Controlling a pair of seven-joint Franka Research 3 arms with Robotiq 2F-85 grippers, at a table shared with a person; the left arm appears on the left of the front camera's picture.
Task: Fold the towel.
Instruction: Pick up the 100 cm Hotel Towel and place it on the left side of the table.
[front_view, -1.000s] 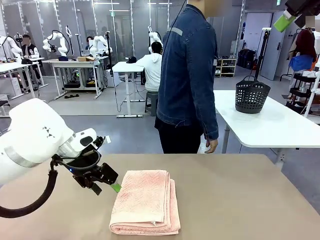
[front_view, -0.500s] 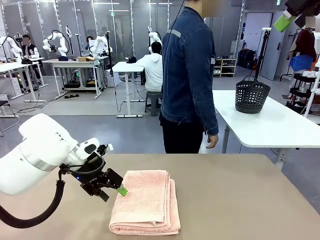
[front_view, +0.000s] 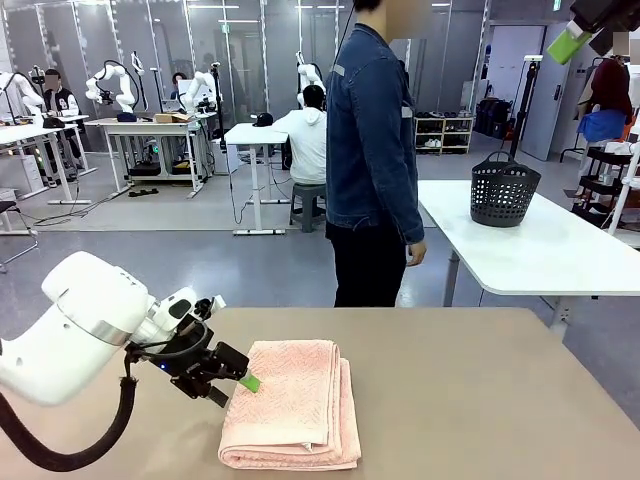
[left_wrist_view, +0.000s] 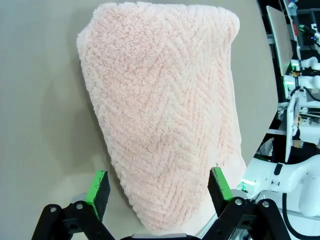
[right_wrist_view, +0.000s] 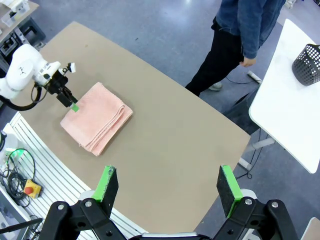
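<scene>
Your towel (front_view: 293, 403) lies folded into a thick stack on the tan table (front_view: 480, 400), at about 6 o'clock in the front view, its folded edge toward the robot. Your left gripper (front_view: 243, 378) sits at the towel's 9 o'clock edge, one green pad over the terry cloth. In the left wrist view its fingers (left_wrist_view: 99, 186) stand wide apart, straddling the near end of the pink stack without clamping it. Your right gripper (right_wrist_view: 167, 186) hangs high above the table, fingers spread, gripping nothing. The person (front_view: 373, 160) stands at 12 o'clock beyond the table's far edge, and a dark basket (front_view: 504, 189) sits on a white table at 2 o'clock.
</scene>
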